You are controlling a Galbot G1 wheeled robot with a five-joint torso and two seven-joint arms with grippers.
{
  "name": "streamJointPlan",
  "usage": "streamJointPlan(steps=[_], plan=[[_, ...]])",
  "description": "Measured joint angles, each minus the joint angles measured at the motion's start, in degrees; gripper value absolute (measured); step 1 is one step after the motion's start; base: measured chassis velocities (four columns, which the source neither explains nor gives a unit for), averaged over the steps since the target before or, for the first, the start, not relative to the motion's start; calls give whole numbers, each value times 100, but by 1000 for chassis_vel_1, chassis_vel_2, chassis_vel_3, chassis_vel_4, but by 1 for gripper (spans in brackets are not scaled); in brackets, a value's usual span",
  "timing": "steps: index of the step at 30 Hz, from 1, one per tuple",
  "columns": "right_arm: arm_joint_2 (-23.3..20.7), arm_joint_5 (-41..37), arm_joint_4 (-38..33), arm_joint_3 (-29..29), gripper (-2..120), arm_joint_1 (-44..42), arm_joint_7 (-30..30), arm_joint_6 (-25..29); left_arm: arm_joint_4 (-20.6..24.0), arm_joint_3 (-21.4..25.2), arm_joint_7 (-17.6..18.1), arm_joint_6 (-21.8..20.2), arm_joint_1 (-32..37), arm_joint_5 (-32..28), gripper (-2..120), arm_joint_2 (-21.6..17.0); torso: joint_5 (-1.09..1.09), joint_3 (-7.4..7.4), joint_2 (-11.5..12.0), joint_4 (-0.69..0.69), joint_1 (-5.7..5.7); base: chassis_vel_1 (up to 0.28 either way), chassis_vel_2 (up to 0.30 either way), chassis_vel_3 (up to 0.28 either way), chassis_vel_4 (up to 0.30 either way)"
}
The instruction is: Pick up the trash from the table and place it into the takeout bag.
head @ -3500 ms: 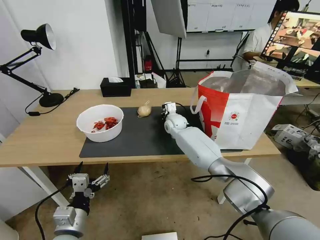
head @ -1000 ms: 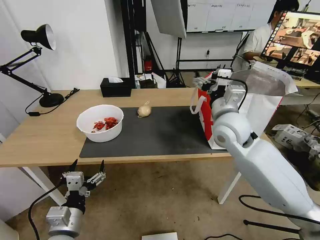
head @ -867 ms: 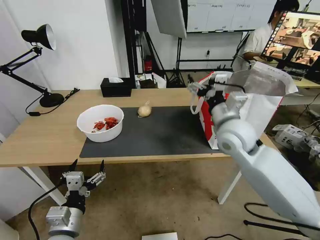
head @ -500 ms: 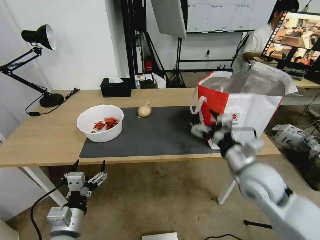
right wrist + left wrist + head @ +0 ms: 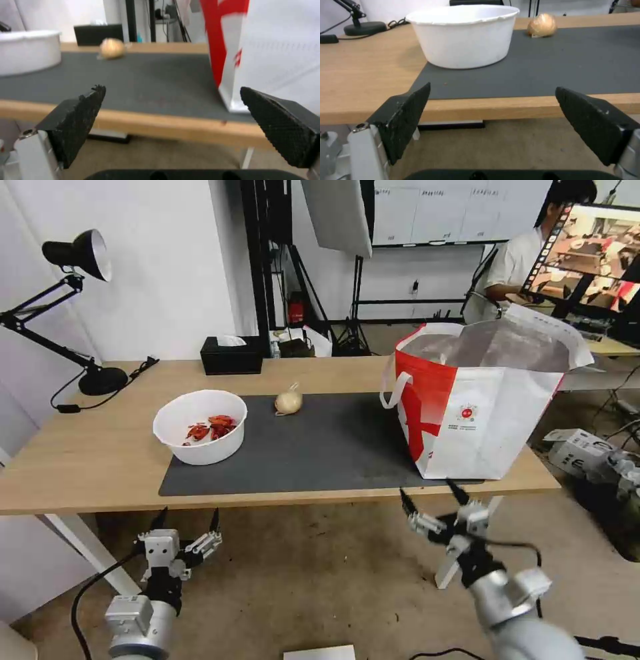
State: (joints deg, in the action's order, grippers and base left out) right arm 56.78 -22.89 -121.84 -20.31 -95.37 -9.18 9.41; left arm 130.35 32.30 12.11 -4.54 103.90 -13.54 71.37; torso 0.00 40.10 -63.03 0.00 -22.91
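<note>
- One table (image 5: 100, 447): light wood, carrying one dark grey mat (image 5: 320, 447).
- Trash on the table, two items: one white bowl (image 5: 200, 427) holding red shellfish scraps (image 5: 210, 427), straddling the mat's left edge; one small tied beige pouch (image 5: 289, 401) at the mat's far edge, well apart from the bowl.
- One takeout bag (image 5: 480, 407): upright at the mat's right end, mouth open, foil lining exposed.
- One black tissue box (image 5: 231, 355) at the far table edge.
- One desk lamp (image 5: 73, 307) on the far left corner.
- Left gripper (image 5: 186, 520): below the near table edge, fingers spread, holding nothing.
- Right gripper (image 5: 431, 501): below the table edge in front of the bag, fingers spread, holding nothing.
</note>
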Motion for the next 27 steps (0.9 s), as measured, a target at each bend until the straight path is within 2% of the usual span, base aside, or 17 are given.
streamJointPlan(steps=[6,18,22,25,27], plan=[[122,104,272,157,100,130,-4,33,-89,27,-17,-3,3,-7,100,1,0,0,1,1,-1,0,0,0,0],[180,129,372,253,100,237,-16,20,-106,61,-83,0,-3,-7,100,14,-1,0,0,0,-1,0,0,0,0],[133,109,464,609,100,701,-53,-83,-104,100,-124,20,23,-2,100,10,0,0,1,-1,0,0,0,0,0],[79,-118,750,1188,100,1568,-56,-227,-36,107,-132,34,33,7,100,34,0,1,1,0,-1,0,0,0,0],[64,-221,856,1384,100,1833,-55,-245,-22,109,-133,34,33,8,100,42,0,1,1,2,-1,0,0,0,0]])
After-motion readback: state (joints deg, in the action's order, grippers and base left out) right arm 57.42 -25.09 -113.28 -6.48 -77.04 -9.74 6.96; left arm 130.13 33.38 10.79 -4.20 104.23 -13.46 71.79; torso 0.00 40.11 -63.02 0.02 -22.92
